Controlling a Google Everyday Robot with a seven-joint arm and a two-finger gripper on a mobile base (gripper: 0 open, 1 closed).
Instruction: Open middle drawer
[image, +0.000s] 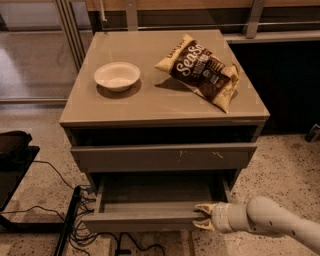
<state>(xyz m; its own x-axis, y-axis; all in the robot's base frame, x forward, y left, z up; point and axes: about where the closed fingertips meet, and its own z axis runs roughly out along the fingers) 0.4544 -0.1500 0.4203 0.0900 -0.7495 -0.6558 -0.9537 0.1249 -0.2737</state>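
Observation:
The middle drawer (150, 212) of the grey cabinet (165, 102) is pulled out, showing its bare grey inside. My gripper (201, 216) comes in from the lower right at the right part of the drawer's plain front. One pale finger lies at the front's top edge and the other at its lower edge, so the front sits between them. The taller front with pale scratches (165, 157) above it is pushed in. The lowest front is hidden under the pulled-out drawer.
A white bowl (117, 75) and a chip bag (202, 70) lie on the cabinet top. Black cables (75, 210) and a dark stand (12, 150) are on the floor at the left. Speckled floor lies to the right of the cabinet.

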